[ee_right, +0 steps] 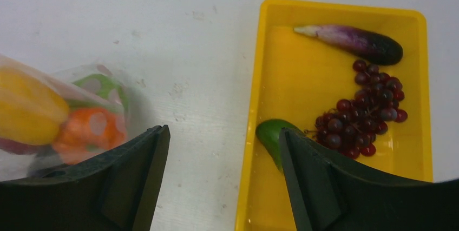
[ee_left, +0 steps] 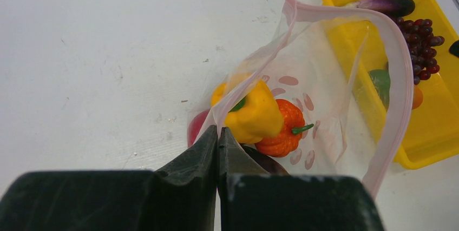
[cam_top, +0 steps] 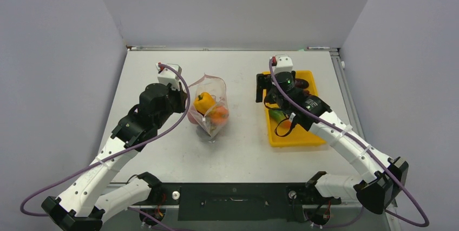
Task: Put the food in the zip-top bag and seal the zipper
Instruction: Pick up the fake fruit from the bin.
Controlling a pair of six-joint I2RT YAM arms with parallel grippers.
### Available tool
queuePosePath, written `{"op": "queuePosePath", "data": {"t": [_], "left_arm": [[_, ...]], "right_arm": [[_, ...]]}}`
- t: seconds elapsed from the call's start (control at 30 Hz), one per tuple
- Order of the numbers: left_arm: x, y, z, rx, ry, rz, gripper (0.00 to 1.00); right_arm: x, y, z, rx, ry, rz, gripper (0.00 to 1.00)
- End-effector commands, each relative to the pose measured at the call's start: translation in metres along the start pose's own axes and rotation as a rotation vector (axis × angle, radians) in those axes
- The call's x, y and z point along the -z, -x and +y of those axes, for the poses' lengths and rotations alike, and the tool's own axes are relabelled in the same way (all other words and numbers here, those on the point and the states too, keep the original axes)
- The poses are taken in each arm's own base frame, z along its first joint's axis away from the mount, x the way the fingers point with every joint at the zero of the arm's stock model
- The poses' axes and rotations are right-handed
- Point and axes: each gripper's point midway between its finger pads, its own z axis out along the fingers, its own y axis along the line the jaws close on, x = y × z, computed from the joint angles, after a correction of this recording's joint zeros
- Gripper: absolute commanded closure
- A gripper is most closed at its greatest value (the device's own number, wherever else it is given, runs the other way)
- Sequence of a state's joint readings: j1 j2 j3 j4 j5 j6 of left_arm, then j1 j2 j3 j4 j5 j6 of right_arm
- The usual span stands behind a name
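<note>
The left fingers (ee_left: 197, 152) are pinched on the rim of the dotted bag (ee_left: 325, 79), which is held open in the middle of the bench (cam_top: 238, 155), a yellow pepper (ee_left: 254, 114) inside. The right fingers (ee_right: 141, 171) are spread over the left edge of the yellow tray (ee_right: 255, 79); eggplant (ee_right: 357, 41) and grapes (ee_right: 368, 112) are seen in it.

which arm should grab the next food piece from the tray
Right: the right gripper hovers open at the yellow tray, near the grapes; the left gripper is shut on the bag rim.

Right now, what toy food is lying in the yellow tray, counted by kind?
eggplant: 1
grape bunch: 1
green piece: 1
orange piece: 1
Total in the yellow tray: 4
</note>
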State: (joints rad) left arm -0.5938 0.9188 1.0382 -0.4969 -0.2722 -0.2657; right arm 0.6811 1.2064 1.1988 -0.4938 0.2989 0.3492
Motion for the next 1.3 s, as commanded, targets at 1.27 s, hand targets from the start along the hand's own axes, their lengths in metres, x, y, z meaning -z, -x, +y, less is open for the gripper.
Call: {"op": "queuePosePath", "data": {"t": [1.27], "left_arm": [[0.006,0.024,-0.004,0.01,-0.017,-0.068,1.0]], "right_arm": [[-0.076,-0.164,-0.111,0.076,-0.431,0.399,0.06]]}}
